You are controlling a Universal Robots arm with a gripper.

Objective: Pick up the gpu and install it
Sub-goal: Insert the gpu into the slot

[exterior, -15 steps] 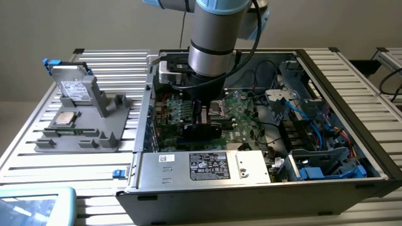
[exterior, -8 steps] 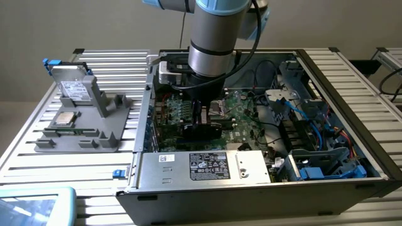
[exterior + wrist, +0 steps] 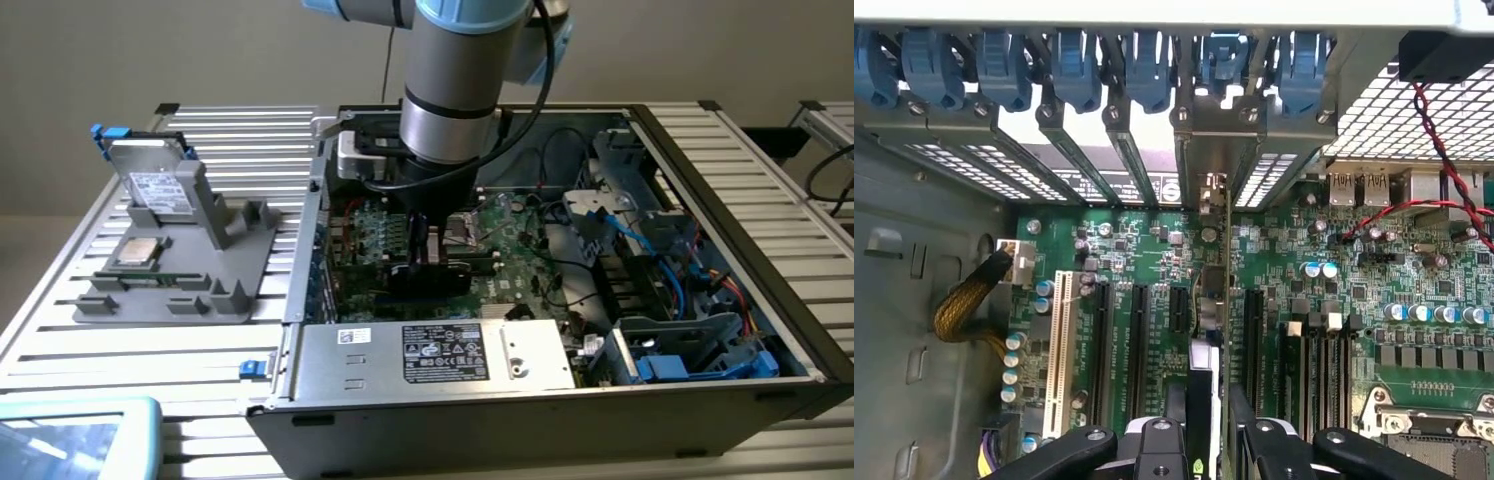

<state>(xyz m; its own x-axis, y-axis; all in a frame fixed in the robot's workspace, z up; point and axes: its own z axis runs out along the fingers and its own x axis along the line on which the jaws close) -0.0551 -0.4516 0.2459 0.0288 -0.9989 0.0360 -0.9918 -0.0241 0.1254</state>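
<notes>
Seating the gpu [image 3: 1226,300] edge-on above a motherboard slot [image 3: 1251,335]; my tool [image 3: 1212,440] grips it; next needs straight, aligned downward pressure.

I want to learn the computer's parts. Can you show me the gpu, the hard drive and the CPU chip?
gpu [image 3: 1228,300]: wrist view, the card's thin edge standing over the motherboard.
hard drive [image 3: 158,187]: exterior view, its white label.
CPU chip [image 3: 138,251]: exterior view, its silver top.

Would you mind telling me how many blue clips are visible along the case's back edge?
7 blue clips, side by side in one row above the expansion-slot brackets; more could be hidden beyond the picture's edge.
</notes>
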